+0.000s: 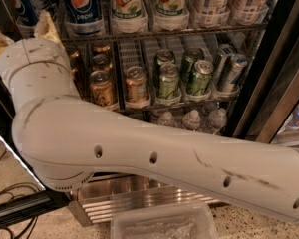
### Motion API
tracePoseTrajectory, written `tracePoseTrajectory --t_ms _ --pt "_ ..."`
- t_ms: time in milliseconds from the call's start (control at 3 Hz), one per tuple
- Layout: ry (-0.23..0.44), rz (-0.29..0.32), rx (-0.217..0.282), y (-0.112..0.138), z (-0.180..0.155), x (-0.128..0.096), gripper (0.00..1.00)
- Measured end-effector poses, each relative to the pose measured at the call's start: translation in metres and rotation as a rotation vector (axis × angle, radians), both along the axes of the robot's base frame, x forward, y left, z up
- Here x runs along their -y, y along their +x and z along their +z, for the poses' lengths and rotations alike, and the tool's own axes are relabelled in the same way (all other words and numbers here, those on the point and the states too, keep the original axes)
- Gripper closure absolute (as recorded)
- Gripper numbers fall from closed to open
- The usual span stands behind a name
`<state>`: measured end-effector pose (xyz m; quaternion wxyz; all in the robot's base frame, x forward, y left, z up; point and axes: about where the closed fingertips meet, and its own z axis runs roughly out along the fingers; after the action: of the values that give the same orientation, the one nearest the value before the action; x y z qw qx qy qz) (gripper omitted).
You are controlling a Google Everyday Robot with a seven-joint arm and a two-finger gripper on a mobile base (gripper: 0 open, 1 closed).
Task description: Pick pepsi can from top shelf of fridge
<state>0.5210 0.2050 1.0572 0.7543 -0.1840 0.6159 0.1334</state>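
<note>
Pepsi can [82, 6] stands on the top shelf [189, 32], not yet grasped. Your gripper [21, 34] hangs just lower-left of it, jaws wide and empty. Closing in, gripping and lifting out remain.

The one camera sits close behind the robot's bulky cream plastic arm [154, 158] and looks forward and slightly down into the large black-framed drinks fridge [284, 83]. The arm crosses the lower frame from right to left. Its cream two-finger hand [21, 34] is at the upper left, fingers apart, at the dark wire top shelf [189, 32], whose cans are cropped by the frame's top edge.
</note>
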Motion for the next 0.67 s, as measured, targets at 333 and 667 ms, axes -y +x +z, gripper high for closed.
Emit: tracePoseTrajectory --t_ms 333,667 --pt "0.018 0.001 0.022 0.0104 0.002 -0.0042 0.39" --pt "0.022 -0.011 0.022 0.0148 0.0012 -0.0038 0.39"
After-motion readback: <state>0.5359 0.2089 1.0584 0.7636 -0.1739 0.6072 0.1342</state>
